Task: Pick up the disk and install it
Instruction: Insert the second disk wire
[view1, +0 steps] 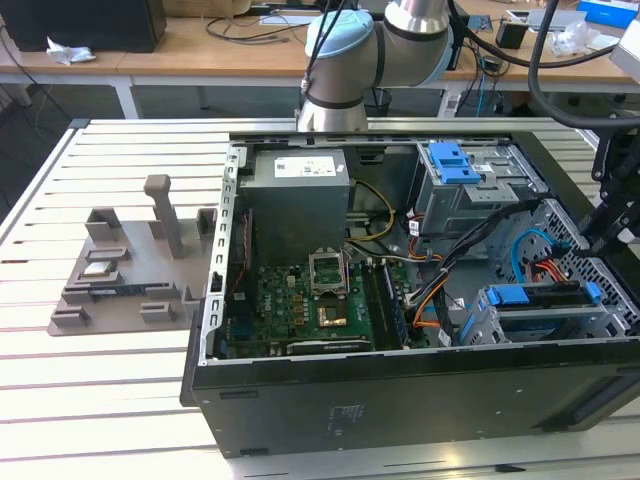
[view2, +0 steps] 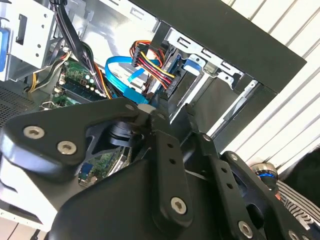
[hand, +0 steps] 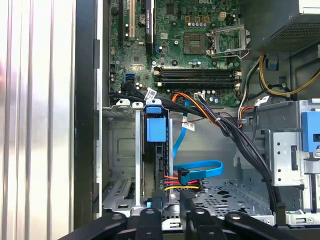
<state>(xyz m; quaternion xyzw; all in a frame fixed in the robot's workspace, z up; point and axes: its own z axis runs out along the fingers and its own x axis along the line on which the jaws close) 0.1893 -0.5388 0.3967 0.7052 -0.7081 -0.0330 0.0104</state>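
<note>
Gripper linkages, black and bolted, lie closest to the lens in both wrist views. Its two fingers stand spread, with a gap between them through which the case interior is visible, and nothing is pinched. The gripper hangs above the drive cage at the front corner of the open computer case. The disk sits on edge inside that cage, its blue carrier frame showing at the top of the slot, apart from the fingers. In the exterior view the disk lies in the cage near the case's front wall, toward the exterior view's right, with the gripper above it. Blue and multicoloured cables run just beside the cage. The motherboard occupies the middle of the case and the power supply its rear corner. Beside the case, on the slatted surface, rests a grey fixture.
</note>
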